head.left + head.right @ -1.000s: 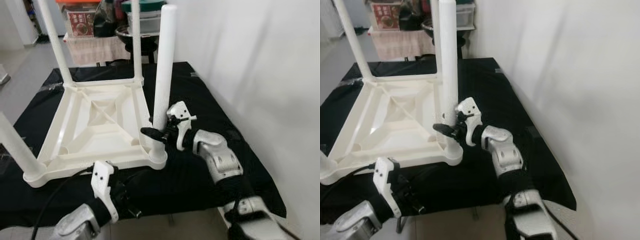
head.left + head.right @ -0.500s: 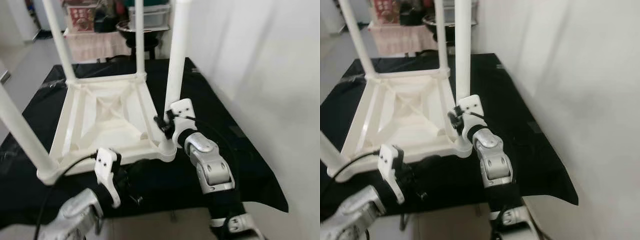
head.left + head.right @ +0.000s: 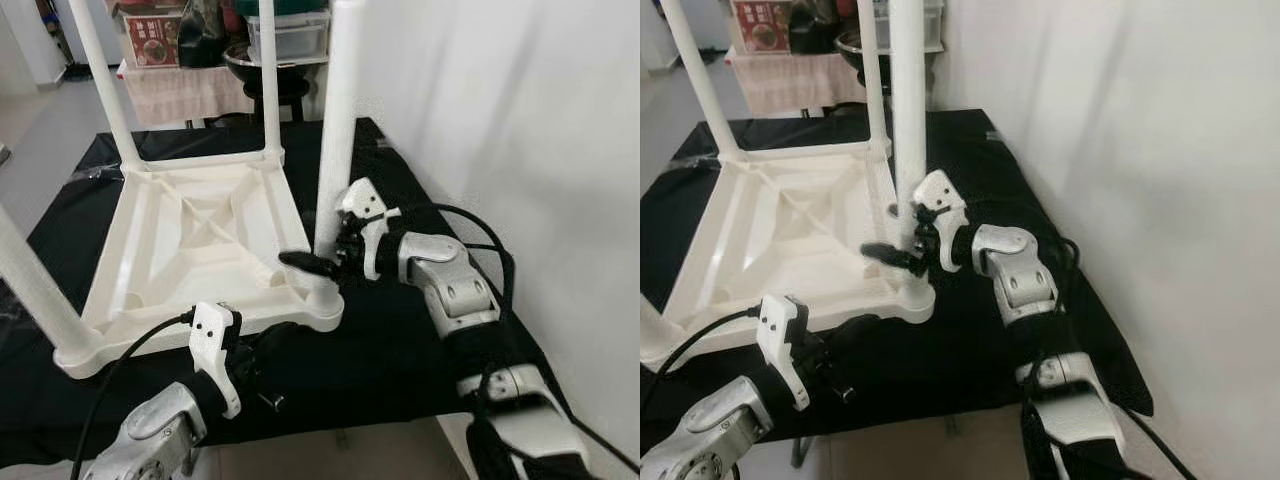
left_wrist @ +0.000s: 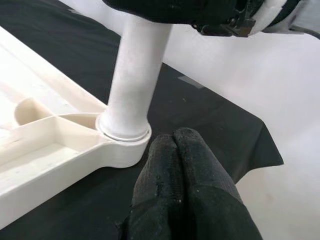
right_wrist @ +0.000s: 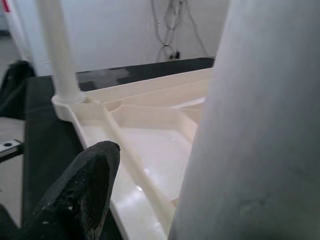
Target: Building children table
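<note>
A white plastic children's table (image 3: 190, 240) lies upside down on a black cloth, its legs pointing up. My right gripper (image 3: 303, 258) is open low on the near-right leg (image 3: 335, 120), just above its socket (image 3: 322, 305). One black finger (image 5: 85, 185) reaches past the leg with a gap between them; the leg hides the other finger. My left gripper (image 4: 175, 155) is shut with nothing in it. It rests over the cloth at the table's front edge and points at that same corner socket (image 4: 122, 135).
The other legs stand at the far left (image 3: 100, 80), far right (image 3: 268, 80) and near left (image 3: 30, 290). A white wall (image 3: 520, 120) runs close along the right. Boxes and a dark bowl (image 3: 265, 60) sit behind. The cloth's front edge (image 3: 380, 425) is near.
The head view has shifted between frames. My right forearm has swung outward to the right while its gripper stays at the base of the near-right leg. The left gripper has stayed put.
</note>
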{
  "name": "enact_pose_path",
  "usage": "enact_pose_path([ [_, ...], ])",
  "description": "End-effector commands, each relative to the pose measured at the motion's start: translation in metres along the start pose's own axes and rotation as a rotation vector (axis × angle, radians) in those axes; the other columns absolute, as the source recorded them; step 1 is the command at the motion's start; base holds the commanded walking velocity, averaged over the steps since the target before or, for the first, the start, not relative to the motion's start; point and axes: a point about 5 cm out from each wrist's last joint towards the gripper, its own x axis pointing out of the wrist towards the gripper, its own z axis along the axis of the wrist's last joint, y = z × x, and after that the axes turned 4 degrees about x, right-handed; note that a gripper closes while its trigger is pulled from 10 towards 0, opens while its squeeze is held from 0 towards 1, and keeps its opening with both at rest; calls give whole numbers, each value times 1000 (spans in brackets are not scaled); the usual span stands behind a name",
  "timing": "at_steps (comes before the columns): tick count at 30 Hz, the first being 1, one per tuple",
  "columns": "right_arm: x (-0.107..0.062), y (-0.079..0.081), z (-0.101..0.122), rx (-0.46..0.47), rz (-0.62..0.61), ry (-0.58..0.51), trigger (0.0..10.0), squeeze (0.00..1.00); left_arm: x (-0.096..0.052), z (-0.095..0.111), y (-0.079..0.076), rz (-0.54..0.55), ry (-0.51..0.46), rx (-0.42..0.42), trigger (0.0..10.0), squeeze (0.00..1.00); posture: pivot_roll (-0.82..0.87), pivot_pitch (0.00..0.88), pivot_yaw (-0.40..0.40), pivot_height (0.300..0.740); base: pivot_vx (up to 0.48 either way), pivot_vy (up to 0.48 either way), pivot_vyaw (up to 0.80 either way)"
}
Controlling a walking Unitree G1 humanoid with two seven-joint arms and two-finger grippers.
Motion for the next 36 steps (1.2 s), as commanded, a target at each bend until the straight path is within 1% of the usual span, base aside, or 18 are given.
enact_pose_path([
  [1,13,4,-2,19,83,31,10000,0,-2,-3,-2,8,2,-5,10000,0,88,0,-68,740,0,0,0],
  [2,15,3,-1,30,103,34,980,0,-2,-3,-4,8,0,-8,10000,0,92,3,-73,740,0,0,0],
  [5,16,2,-1,36,115,35,980,0,-2,-3,-5,8,-1,-10,10000,0,93,4,-74,740,0,0,0],
  [6,16,2,0,55,134,30,0,0,-2,-3,-7,7,-3,-11,10000,0,90,6,-77,740,0,0,0],
  [10,12,-1,-2,85,178,25,0,0,-1,-4,-9,1,-8,-18,10000,0,86,7,-79,740,0,0,0],
  [16,1,-10,-17,99,66,41,0,0,-1,-4,-10,0,-11,-22,10000,0,80,8,-83,740,0,0,0],
  [18,1,-10,-17,99,66,41,0,0,-1,-4,-10,0,-11,-22,10000,0,80,8,-83,740,0,0,0],
  [19,-3,-12,-24,112,-14,44,0,0,-2,-4,-10,2,-12,-21,10000,0,72,12,-86,740,0,0,0],
  [20,-5,-10,-38,125,-148,82,0,0,-3,-4,-9,5,-13,-21,10000,0,66,14,-80,740,0,0,0],
  [21,-3,-3,-58,181,-414,155,0,0,-6,-3,-7,8,-12,-21,10000,0,54,19,-62,740,0,0,0],
  [23,-3,-3,-58,181,-414,155,0,0,-6,-3,-7,8,-12,-21,10000,0,54,19,-62,740,0,0,0],
  [24,-3,22,-76,244,-570,236,0,0,-7,-2,-5,6,-8,-21,10000,0,44,26,-47,740,0,0,0],
  [25,-3,22,-76,244,-570,236,0,0,-7,-2,-5,6,-8,-21,10000,0,44,26,-47,740,0,0,0],
  [26,-6,42,-79,231,-688,278,0,0,-8,-2,-2,1,0,-18,10000,0,50,17,-35,740,0,0,0],
  [27,-6,42,-79,231,-688,278,0,0,-8,-2,-2,1,0,-18,10000,0,50,17,-35,740,0,0,0],
  [28,-6,46,-75,209,-744,277,0,0,-8,-2,1,0,6,-14,10000,0,38,1,-22,740,0,0,0],
  [30,-1,45,-71,176,-726,267,0,0,-7,-3,3,-1,9,-12,10000,0,41,0,-23,740,0,0,0],
  [36,9,29,-68,145,-725,246,0,0,-5,-3,6,8,8,-1,10000,0,56,0,-31,740,0,0,0],
])
